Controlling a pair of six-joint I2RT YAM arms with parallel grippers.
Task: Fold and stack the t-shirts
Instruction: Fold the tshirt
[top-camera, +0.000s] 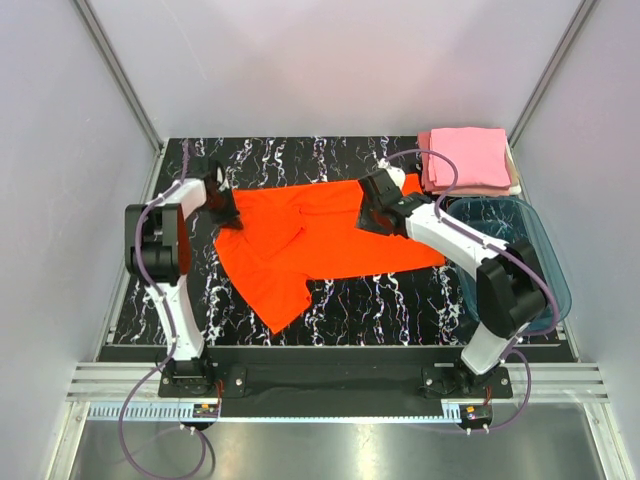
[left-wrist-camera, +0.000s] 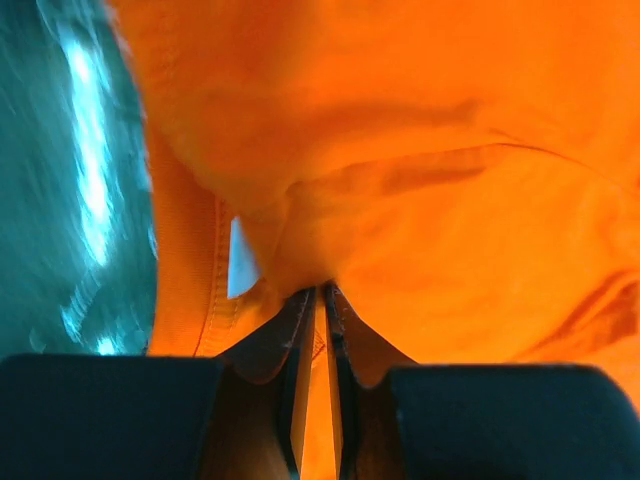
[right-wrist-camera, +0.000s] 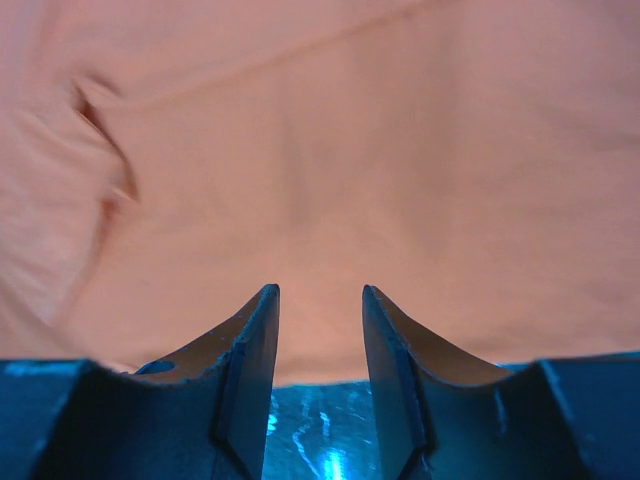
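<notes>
Black fingers (left-wrist-camera: 297, 390) of the left tool (left-wrist-camera: 318, 300) fill the bottom of the left wrist view. They are clenched on a fold of the orange-red t-shirt (top-camera: 300, 245), close to a stitched hem and a small white tag. This grip, I judge, anchors the shirt's left end so the cloth can be pulled taut or lifted over.

The shirt lies spread sideways on the marbled counter (top-camera: 400, 295), wrinkled and not yet folded, with one sleeve trailing toward the arm bases. At the shirt's right end the right tool (right-wrist-camera: 320, 295) hovers low with its jaws parted and nothing between them. Cloth lies just ahead of its tips and bare counter shows below, so it looks poised to take a matching hold.

Beyond the shirt's right end, toward the far corner, sit the pink t-shirts (top-camera: 468, 158), folded and stacked, probably where this one is headed. A teal tub (top-camera: 548, 262) stands just right of the shirt, under the right arm.
</notes>
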